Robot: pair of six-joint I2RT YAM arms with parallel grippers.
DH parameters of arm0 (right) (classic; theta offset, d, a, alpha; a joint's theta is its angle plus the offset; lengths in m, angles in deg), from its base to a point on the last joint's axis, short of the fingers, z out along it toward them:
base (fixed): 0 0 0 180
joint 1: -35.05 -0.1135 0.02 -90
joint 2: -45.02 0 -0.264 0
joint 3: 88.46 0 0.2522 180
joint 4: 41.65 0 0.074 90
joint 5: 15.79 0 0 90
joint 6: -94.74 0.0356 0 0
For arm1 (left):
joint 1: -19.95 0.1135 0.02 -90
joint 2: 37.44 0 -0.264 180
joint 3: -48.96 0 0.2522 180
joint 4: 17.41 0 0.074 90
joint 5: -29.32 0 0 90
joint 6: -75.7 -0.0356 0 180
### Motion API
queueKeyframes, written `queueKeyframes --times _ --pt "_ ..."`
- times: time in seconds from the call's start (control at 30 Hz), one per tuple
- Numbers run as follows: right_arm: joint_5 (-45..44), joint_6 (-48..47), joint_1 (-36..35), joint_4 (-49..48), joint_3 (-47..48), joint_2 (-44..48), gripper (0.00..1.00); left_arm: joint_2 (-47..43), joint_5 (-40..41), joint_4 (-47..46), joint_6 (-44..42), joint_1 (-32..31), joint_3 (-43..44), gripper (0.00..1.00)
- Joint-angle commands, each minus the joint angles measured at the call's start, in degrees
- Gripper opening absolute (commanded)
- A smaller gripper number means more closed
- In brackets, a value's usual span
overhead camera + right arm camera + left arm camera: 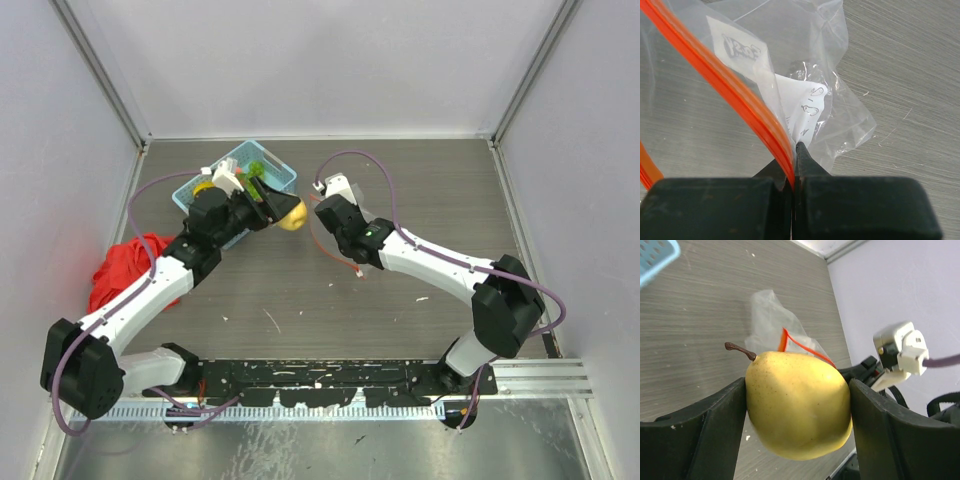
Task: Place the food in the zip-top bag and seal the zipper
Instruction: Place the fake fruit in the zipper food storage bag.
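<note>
My left gripper (283, 213) is shut on a yellow pear-shaped toy fruit (293, 217) with a brown stem and holds it above the table, just left of the bag. In the left wrist view the fruit (797, 405) fills the gap between both fingers (700, 435). The clear zip-top bag (805, 40) with its white label (802, 107) lies wrinkled on the table. My right gripper (794, 150) is shut on its red-orange zipper (735, 95), holding that mouth edge up. The bag (767, 315) and zipper (800, 345) show behind the fruit. From above, the right gripper (342, 252) sits over the bag (322, 240).
A light-blue mesh basket (285, 175) stands at the back left, with green grapes (258, 168) and other toy food inside, partly hidden by my left arm. A red cloth (125, 265) lies bunched at the left wall. Grey walls close in the table on three sides.
</note>
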Motion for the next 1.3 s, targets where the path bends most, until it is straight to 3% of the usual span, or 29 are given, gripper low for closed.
queueKeyframes --times 0.0,0.47,0.9,1.27 --pt "1.5 2.3 0.2 -1.4 3.3 0.3 0.01 -0.9 3.1 -6.8 1.4 -3.6 -1.6 0.51" --pt "7.7 4.7 0.2 -2.9 3.1 1.8 0.01 3.5 6.9 -9.5 3.1 -9.2 -2.9 0.51" --pt "14.3 6.3 0.2 -5.6 1.6 5.8 0.01 4.7 20.1 2.0 -3.8 -12.7 -1.1 0.52" --pt "21.2 8.7 0.2 -8.6 -0.1 6.6 0.01 3.9 28.3 5.5 -9.6 -18.2 3.1 0.55"
